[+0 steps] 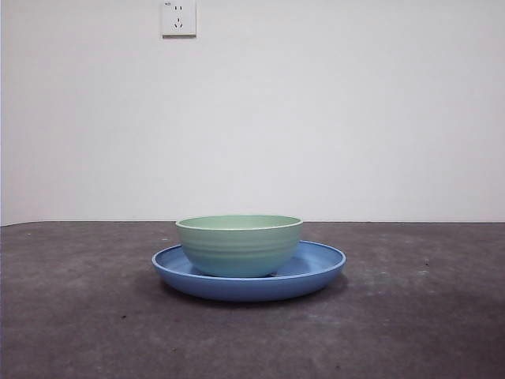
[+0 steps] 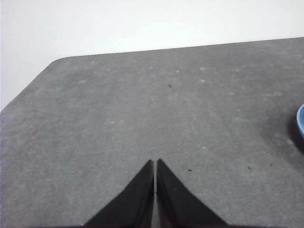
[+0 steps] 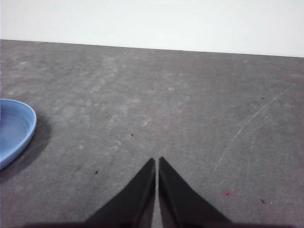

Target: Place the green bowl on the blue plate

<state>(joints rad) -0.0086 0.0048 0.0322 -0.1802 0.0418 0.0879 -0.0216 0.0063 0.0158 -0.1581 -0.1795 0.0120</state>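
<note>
Dark grey, speckled table surface (image 1: 87,316) fills the near ground of the front view, matte and faintly scuffed. On it, about mid-table, rests the wide, shallow, glossy medium-blue round plate (image 1: 319,264), its low upturned rim facing the camera. Upright on the plate sits the pale mint-green round bowl (image 1: 239,245), with faint horizontal ridges on its outer wall and a lighter rim; it is narrower than the plate and stands a little left of the plate's centre, so more bare blue shows on the right side than on the left. Its base touches the plate's floor, and nothing grips it. Behind, a plain white wall (image 1: 355,110) rises from the far edge of the table, with a white wall socket (image 1: 178,17) high up, left of centre.

Neither arm shows in the front view. The left gripper (image 2: 155,164) hangs over bare table with its two black jaws pressed together, tips touching, holding nothing; a sliver of the blue plate's rim (image 2: 300,121) shows at the edge of that wrist view, well apart from the jaws. The right gripper (image 3: 156,161) likewise hangs over bare table, jaws closed tip to tip and empty, with a larger part of the blue plate (image 3: 14,128) visible off to one side, well clear of it.
</note>
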